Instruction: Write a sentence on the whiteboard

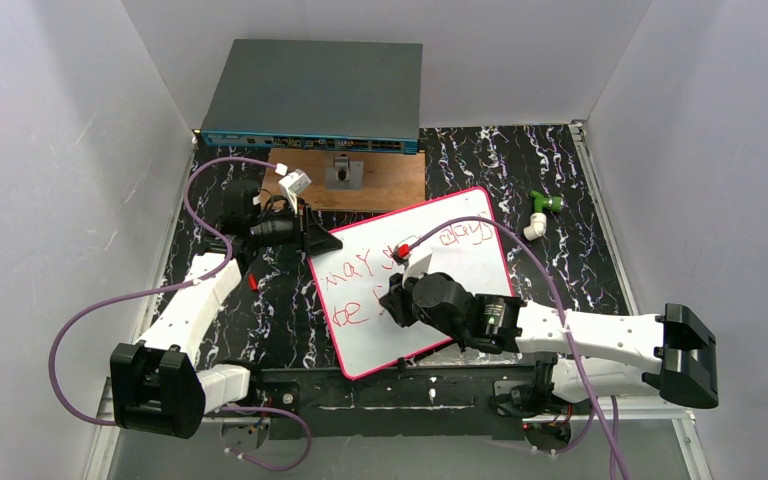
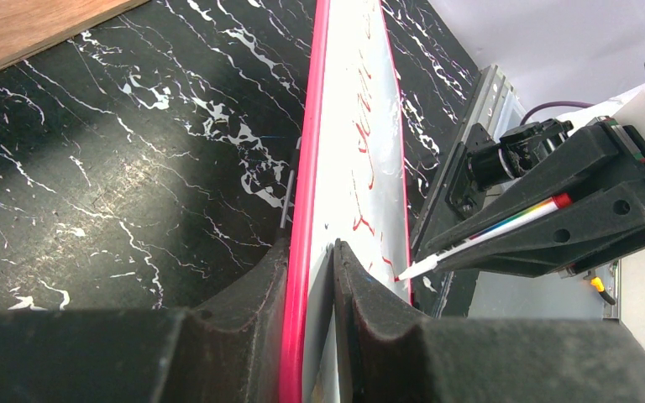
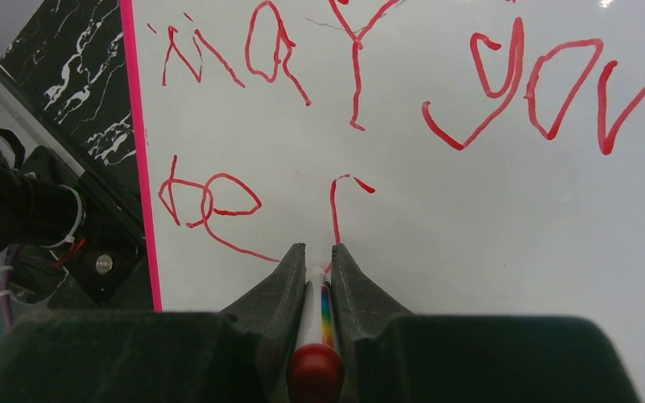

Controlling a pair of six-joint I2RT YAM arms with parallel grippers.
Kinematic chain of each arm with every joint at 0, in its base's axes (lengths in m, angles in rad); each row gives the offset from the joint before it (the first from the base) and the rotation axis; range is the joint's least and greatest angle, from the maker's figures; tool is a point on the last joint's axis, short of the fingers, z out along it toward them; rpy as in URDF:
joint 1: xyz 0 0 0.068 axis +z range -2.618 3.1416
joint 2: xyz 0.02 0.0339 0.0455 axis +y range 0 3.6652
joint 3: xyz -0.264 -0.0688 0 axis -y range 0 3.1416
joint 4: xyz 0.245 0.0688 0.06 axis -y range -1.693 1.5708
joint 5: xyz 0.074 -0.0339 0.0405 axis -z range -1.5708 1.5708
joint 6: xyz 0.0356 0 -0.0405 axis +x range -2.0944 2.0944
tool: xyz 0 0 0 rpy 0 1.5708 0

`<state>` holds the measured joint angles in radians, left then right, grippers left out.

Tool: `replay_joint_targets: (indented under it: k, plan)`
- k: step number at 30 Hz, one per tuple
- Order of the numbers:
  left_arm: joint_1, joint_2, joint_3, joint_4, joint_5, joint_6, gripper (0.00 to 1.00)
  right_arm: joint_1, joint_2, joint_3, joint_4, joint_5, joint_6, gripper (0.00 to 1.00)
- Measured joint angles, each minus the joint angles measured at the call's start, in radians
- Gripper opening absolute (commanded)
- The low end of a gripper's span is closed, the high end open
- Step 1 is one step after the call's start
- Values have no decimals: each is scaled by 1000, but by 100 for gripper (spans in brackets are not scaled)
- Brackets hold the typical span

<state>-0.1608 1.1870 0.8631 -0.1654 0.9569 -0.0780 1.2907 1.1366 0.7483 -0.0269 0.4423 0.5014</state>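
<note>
The whiteboard lies tilted on the black marbled table, its pink rim showing all round. The sentence runs across it in red, with a first line reading roughly "may you" and another word, and a second line begun with "be" and one more stroke. My left gripper is shut on the whiteboard's left edge, one finger on each face. My right gripper is shut on a white rainbow-striped marker with a red cap. The marker's tip touches the board at the second line.
A brown wooden board with a small grey fixture lies behind the whiteboard, and a grey network switch stands behind that. Green and white pipe fittings lie at the right rear. Purple cables loop beside both arms.
</note>
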Motion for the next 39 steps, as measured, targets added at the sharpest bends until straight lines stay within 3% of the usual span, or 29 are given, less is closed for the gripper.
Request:
replay_joint_targets:
  k: [12,21,39]
  plan:
    - [0,-2,0,0,0,0,0,1,14,42,-13,-15,-37,1]
    - [0,-4,0,0,0,0,0,-5,-106,105,-58,0,-35,1]
    - [0,-4,0,0,-1,0,0,-27,47,105,18,-19,-11,1]
